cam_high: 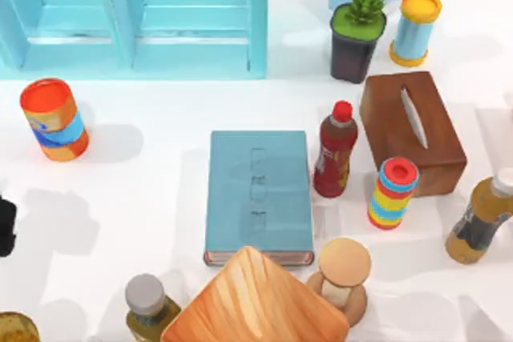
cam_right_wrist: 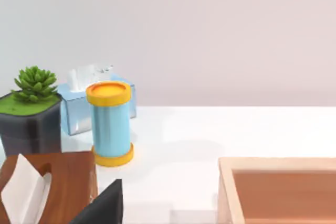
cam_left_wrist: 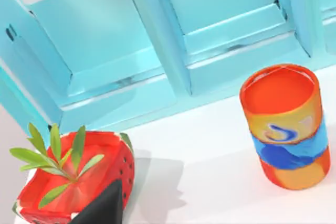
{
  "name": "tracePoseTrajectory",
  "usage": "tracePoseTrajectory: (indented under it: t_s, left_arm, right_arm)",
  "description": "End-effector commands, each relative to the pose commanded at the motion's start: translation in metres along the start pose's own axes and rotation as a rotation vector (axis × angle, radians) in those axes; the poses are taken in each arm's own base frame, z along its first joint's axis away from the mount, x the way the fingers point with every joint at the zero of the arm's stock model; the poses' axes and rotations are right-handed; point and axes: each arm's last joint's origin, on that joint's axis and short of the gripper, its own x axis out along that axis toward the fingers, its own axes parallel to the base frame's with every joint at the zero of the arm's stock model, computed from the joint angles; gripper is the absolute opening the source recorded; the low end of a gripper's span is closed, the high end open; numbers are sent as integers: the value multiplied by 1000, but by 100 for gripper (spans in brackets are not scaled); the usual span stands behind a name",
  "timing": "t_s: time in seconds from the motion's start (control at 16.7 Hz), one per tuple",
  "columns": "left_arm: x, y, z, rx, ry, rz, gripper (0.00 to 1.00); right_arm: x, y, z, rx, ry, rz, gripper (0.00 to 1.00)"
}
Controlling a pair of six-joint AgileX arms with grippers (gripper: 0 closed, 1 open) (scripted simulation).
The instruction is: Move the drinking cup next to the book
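Note:
The book [cam_high: 258, 194], a flat teal-blue hardcover, lies in the middle of the table. The drinking cup stands at the left before the teal cabinet; an olive-brown round thing [cam_high: 14, 329], cut off at the front left corner, is too little seen to name. My left gripper [cam_high: 5, 227] is a dark shape at the table's left edge, far left of the book. A dark part of the left gripper [cam_left_wrist: 100, 208] also edges into the left wrist view. A dark part of my right gripper [cam_right_wrist: 102, 205] appears in the right wrist view, near the brown tissue box [cam_right_wrist: 47, 187].
The orange drinking cup stands at the left before a teal cabinet [cam_high: 136, 14]. Right of the book are a red bottle [cam_high: 335, 150], a wooden tissue box [cam_high: 410, 130] and a rainbow-striped container [cam_high: 393, 192]. A wooden board [cam_high: 256, 302] and a grey-capped bottle [cam_high: 148, 302] sit in front.

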Motion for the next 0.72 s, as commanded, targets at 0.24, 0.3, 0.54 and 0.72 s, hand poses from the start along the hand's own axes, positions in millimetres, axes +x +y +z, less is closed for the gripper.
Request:
tracePoseTrajectory:
  t_s: [0.24, 0.3, 0.54, 0.72]
  left_arm:
    - [28, 20, 26, 398, 313, -130, 100]
    - [39, 26, 30, 501, 394, -191, 100]
    - [83, 56, 27, 836, 661, -522, 100]
    - [105, 85, 15, 970, 757, -780, 100]
  right_arm:
    - [0, 0, 0, 0, 0, 0, 100]
    - [0, 0, 0, 0, 0, 0, 100]
    - [0, 0, 0, 0, 0, 0, 100]
    - [0, 0, 0, 0, 0, 0, 100]
